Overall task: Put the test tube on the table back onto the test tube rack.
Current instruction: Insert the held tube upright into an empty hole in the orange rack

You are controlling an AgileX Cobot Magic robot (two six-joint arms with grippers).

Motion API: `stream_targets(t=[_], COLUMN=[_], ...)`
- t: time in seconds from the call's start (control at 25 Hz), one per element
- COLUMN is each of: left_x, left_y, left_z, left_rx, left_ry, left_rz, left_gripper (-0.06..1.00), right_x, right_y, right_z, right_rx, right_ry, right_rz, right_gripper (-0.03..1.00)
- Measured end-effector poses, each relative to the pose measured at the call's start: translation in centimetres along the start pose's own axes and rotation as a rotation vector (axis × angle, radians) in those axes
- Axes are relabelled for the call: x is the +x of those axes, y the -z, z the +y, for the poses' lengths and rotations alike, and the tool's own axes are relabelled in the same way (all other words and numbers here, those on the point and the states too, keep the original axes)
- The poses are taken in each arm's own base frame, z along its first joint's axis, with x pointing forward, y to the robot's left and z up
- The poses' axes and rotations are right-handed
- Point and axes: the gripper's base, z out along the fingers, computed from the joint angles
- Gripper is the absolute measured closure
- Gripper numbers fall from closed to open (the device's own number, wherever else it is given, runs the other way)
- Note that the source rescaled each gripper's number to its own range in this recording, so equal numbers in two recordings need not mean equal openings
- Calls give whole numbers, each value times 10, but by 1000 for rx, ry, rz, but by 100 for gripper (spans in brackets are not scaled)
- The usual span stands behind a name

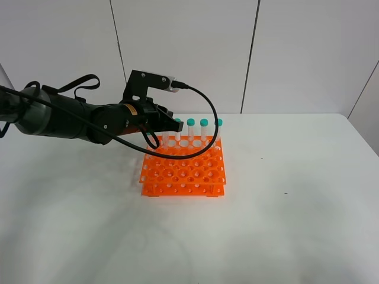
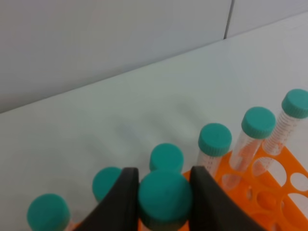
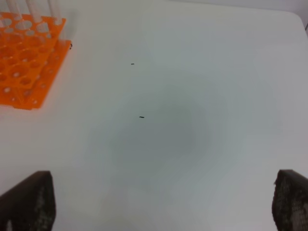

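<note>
The test tube shows its teal cap pinched between the two dark fingers of my left gripper, which is shut on it. In the exterior view my left gripper hangs over the back left part of the orange test tube rack, and the held tube is hidden behind it. Several identical teal-capped tubes stand in the rack's back row. My right gripper is open over the bare white table, with nothing between its fingers.
The rack lies off to one side in the right wrist view, with small dark specks on the table beside it. A grey panelled wall stands behind the table. White tabletop spreads right of and in front of the rack.
</note>
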Motion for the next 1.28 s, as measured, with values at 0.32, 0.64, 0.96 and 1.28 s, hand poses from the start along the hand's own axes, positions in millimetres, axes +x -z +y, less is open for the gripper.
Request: stream_targets(t=[0.32, 0.64, 0.96, 1.28], left_x=[-2, -2, 6, 15], left_y=[0, 0, 1, 4], left_z=[0, 1, 0, 0], left_rx=[-2, -3, -2, -1], left_ry=[-3, -51, -58, -57], left_rz=[-25, -20, 8, 27], left_gripper=[94, 94, 94, 94], right_x=[0, 0, 0, 0], right_y=[0, 0, 0, 0], right_z=[0, 0, 0, 0], right_rx=[0, 0, 0, 0], right_ry=[0, 0, 0, 0], right_rz=[0, 0, 0, 0], right_gripper=[-3, -3, -3, -3])
